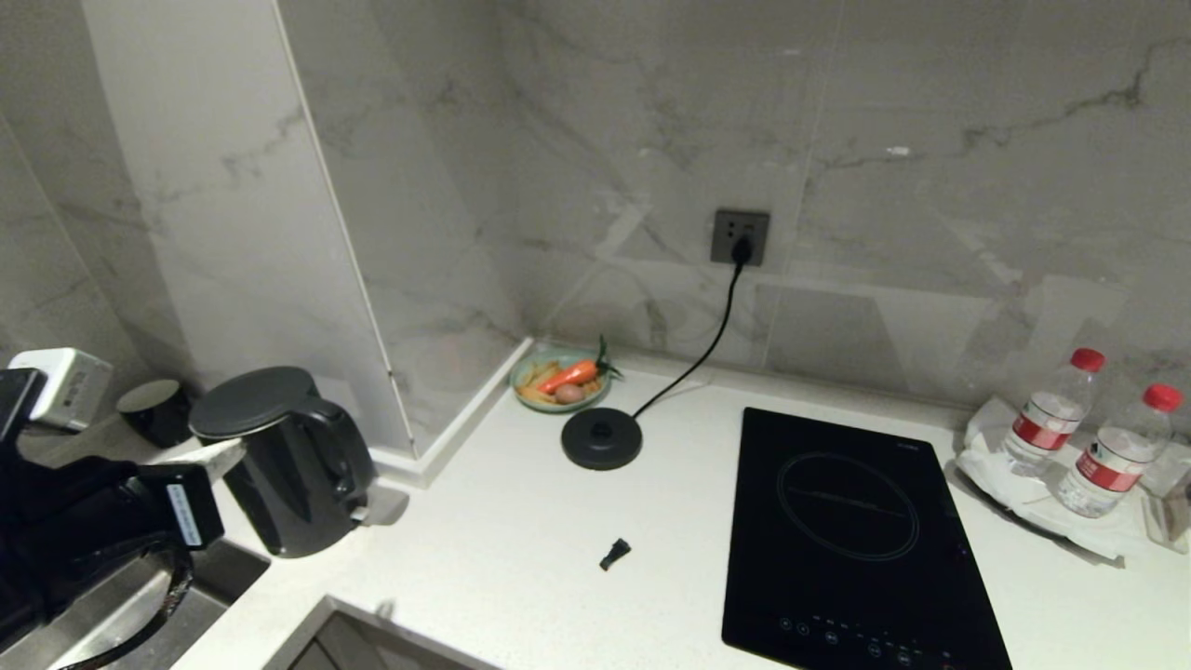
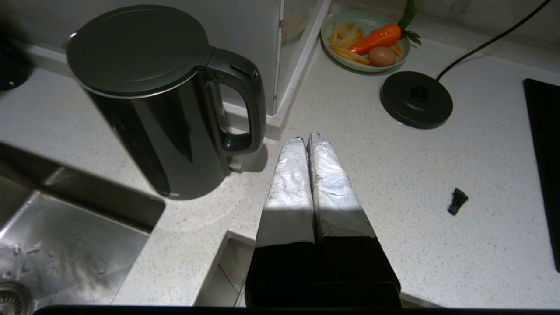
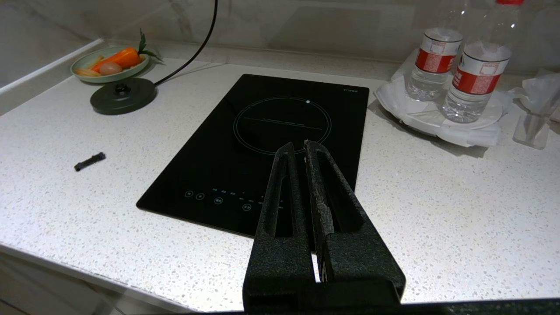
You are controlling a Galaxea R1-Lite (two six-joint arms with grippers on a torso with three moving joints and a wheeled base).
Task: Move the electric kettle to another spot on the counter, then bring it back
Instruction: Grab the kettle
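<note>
Where the white speckled counter [image 1: 484, 549] meets grey-veined marble walls, the kettle [image 1: 284, 461] stands at the left of the frame beside the steel sink [image 2: 65, 245], off its round base [image 1: 601, 437], which sits near a dish of food [image 1: 560, 380] mid-frame. At the lower left, the left gripper [image 2: 306, 139] hangs just beside the kettle, jaws pressed together and empty. In front of the black hob [image 3: 267, 144], right of centre with two water bottles [image 1: 1084, 433] at the far right, the right gripper [image 3: 297, 146] is likewise closed on nothing.

My right end effector [image 3: 304, 146] hangs pressed together in front of the hob [image 3: 262, 148] on the counter [image 3: 437, 210]; beside the hob, two bottles [image 3: 455, 78] on a tray.
</note>
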